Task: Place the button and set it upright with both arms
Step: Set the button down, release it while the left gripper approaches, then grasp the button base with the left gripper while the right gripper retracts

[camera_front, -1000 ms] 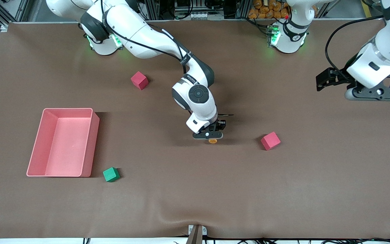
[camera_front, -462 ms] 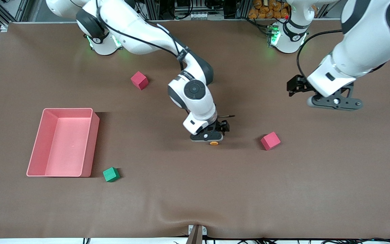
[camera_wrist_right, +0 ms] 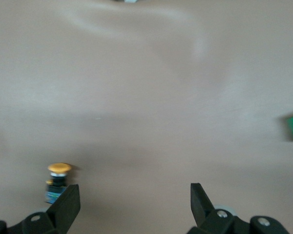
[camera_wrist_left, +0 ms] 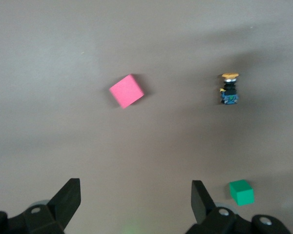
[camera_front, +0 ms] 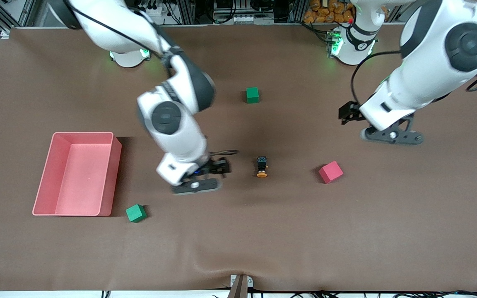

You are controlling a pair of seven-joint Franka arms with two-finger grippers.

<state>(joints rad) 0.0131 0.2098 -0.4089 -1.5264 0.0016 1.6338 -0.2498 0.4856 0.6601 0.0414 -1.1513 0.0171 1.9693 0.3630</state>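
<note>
Two tools, both spread and empty, hung over the brown counter (camera_front: 346, 231) at the moment I read the views. The button (camera_front: 261, 167) lay on its side near the middle of the counter, touching neither tool, its orange cap pointing toward the front camera and its dark body away from it. A red cube (camera_front: 331, 171) sat beside it toward the left arm's end; one green cube (camera_front: 252, 94) lay farther from the camera, another green cube (camera_front: 136, 213) nearer, close to the pink tray (camera_front: 116, 165).

The right tool (camera_front: 199, 184) stood over bare counter between the tray and the button, its fingers (camera_wrist_right: 68, 204) wide apart with nothing between them. The left tool (camera_front: 389, 135) hovered over the counter toward the left arm's end, farther from the camera than the red cube, fingers (camera_wrist_left: 200, 195) equally wide; its wrist view held the button, red cube and a green cube all ahead of it.

I judged the placing done and the uprighting not yet done. The next move, as I saw it, called for the left tool to descend on the small dark body, pinch it squarely, and tip it cap-up; the part is tiny and could roll or slip.
</note>
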